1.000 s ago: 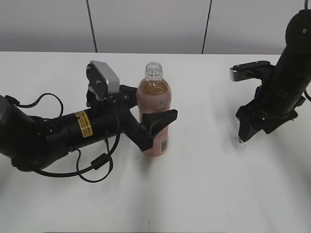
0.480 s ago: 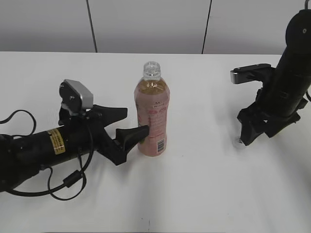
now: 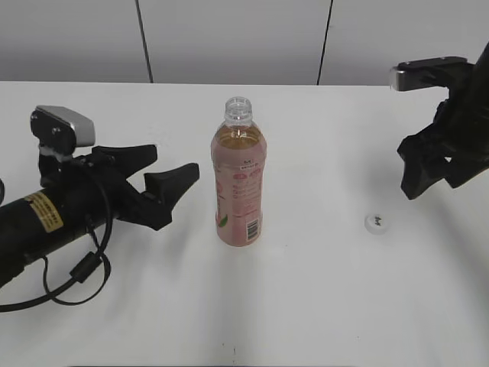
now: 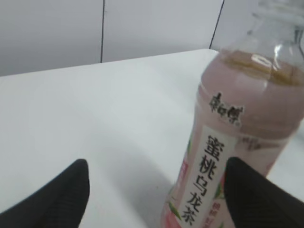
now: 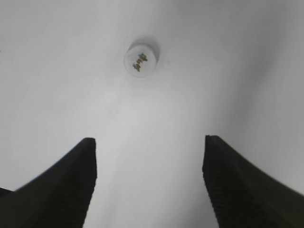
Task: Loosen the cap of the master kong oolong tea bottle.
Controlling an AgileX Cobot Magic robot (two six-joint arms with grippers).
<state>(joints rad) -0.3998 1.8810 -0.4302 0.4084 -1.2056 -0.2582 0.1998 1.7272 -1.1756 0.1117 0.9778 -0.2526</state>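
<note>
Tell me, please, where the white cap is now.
In the exterior view the cap lies on the table, right of the uncapped bottle, below the open right gripper.

The exterior view looks down at a slant across the table [image 3: 306, 306], facing 12 o'clock. The left wrist view sits low and close, sharing the bottle [image 4: 237, 142] at 3 o'clock. The right wrist view looks straight down, sharing the cap [image 5: 141, 59] at 12 o'clock.

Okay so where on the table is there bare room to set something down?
Bare table runs along the near edge, and between the bottle and the cap. Tighter left of the bottle, where the open left gripper points at it.
</note>
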